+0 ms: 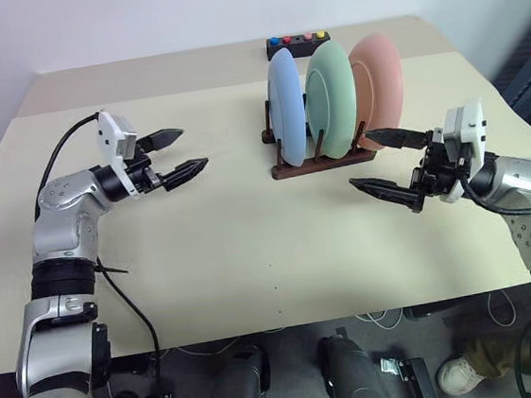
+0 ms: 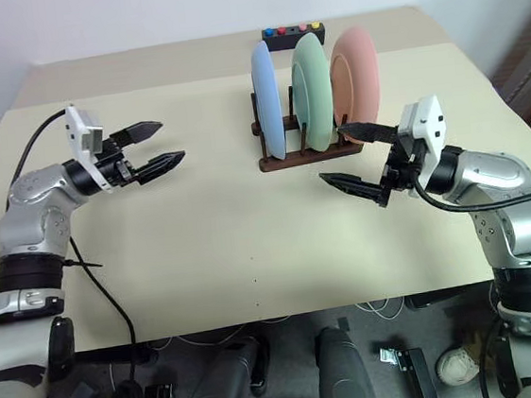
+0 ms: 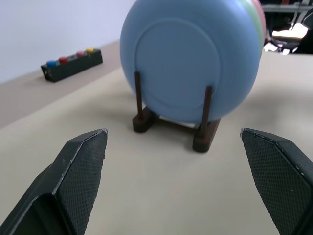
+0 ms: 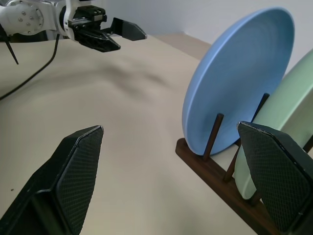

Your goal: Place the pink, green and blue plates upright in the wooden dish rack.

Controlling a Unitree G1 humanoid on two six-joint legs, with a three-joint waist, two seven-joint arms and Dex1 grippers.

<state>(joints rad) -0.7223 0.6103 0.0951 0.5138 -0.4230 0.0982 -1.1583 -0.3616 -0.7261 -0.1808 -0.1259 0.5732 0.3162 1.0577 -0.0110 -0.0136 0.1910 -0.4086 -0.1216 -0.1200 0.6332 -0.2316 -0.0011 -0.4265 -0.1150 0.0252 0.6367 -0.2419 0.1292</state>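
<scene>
Right eye view. A beige counter point(image 2: 252, 248) carries the wooden dish rack point(image 2: 306, 153), in which three plates stand upright side by side between the pegs: the blue plate point(image 2: 267, 99) on the left, the green plate point(image 2: 311, 90) in the middle, the pink plate point(image 2: 355, 74) on the right. Behind the rack lies a black box with coloured buttons point(image 2: 293, 34). The left hand point(image 2: 153, 146) hovers well apart from the rack, fingers spread and empty. The right hand point(image 2: 349, 157), also spread and empty, hangs just beside the rack's right end.
</scene>
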